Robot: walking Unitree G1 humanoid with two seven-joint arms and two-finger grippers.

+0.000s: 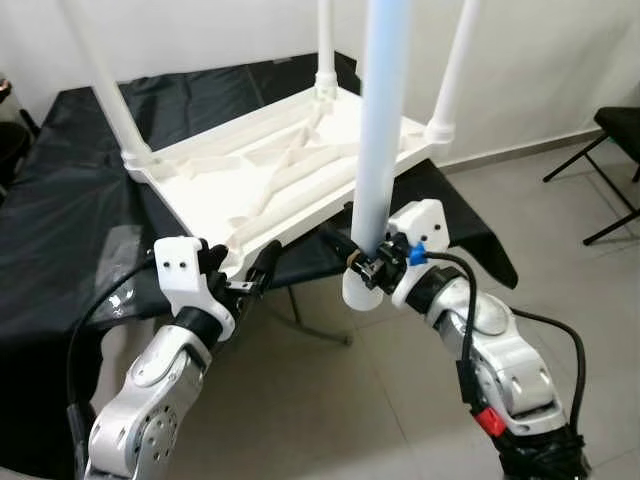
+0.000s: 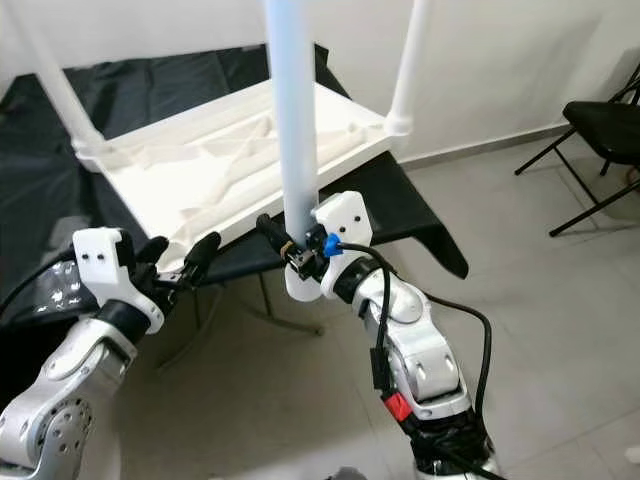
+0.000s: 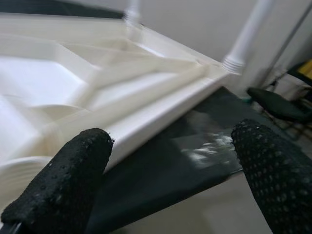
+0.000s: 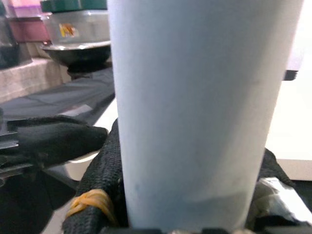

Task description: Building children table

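A white children's table top [image 1: 270, 165] lies upside down on a black-covered table [image 1: 60, 200]. Three white legs stand up from its corners [image 1: 100, 70], [image 1: 325, 40], [image 1: 455, 70]. My right gripper [image 1: 368, 268] is shut on a fourth white leg [image 1: 380, 120], upright just off the top's near edge, its lower end [image 1: 358, 290] below the fingers. That leg [image 4: 195, 107] sits between the black fingers [image 4: 102, 170] in the right wrist view. My left gripper [image 1: 245, 280] is open at the near corner, fingers [image 3: 63, 190] spread before the top's rim [image 3: 161, 109].
A black folding chair [image 1: 620, 130] stands on the tiled floor at the right. The black cloth hangs over the table's front and right side. A white wall is close behind. Stacked storage boxes [image 4: 73, 24] show in the right wrist view.
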